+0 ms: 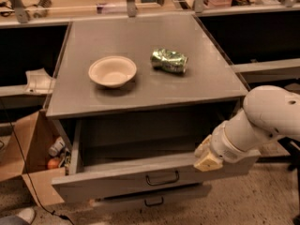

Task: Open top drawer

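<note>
Grey tabletop [140,36], end effector [206,156] by top drawer [110,182]

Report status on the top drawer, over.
Gripper at right end of the top drawer front. Drawer pulled well out. Bowl and crushed can on cabinet top, not in the way.

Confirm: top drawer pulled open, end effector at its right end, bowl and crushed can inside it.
Not quite. The camera view shows the bowl and crushed can on the cabinet top, not inside. The top drawer is open, with the end effector at its right end.
</note>
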